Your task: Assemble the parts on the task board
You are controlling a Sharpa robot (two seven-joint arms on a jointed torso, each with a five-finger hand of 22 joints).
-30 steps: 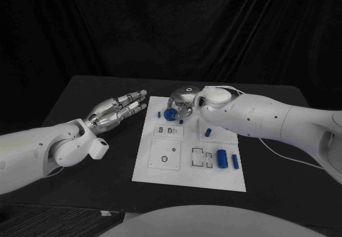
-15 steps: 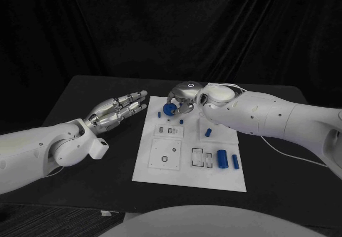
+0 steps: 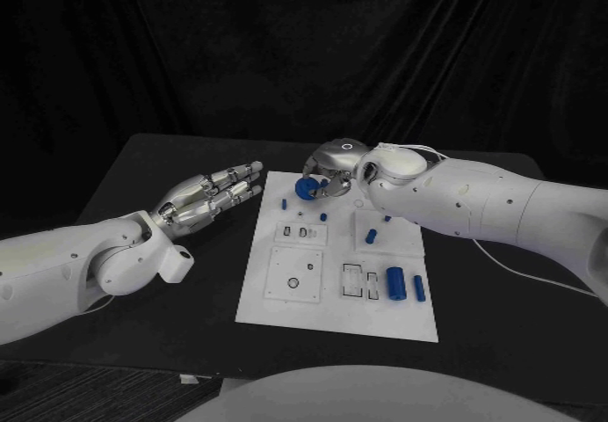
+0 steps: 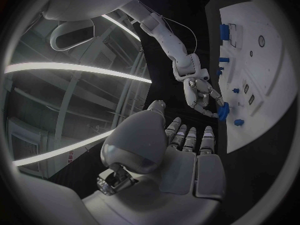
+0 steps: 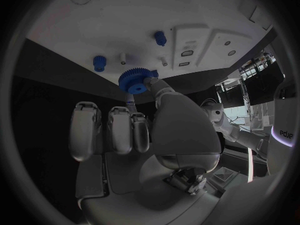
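While the left hand [image 3: 209, 195] hovers flat with fingers apart and holding nothing beside the task board [image 3: 332, 312] on the black desk [image 3: 152, 167], the right hand [image 3: 332, 171] pinches a blue gear [image 3: 306, 186] above the board's far edge.

In the head view the right hand [image 3: 332, 172] covers the far edge of the task board [image 3: 340, 321], and its fingers partly hide the blue gear [image 3: 306, 187] it pinches. The small dark slots [image 3: 297, 232] on the board are too small to make out. Both arms are cut off by the picture's edges.
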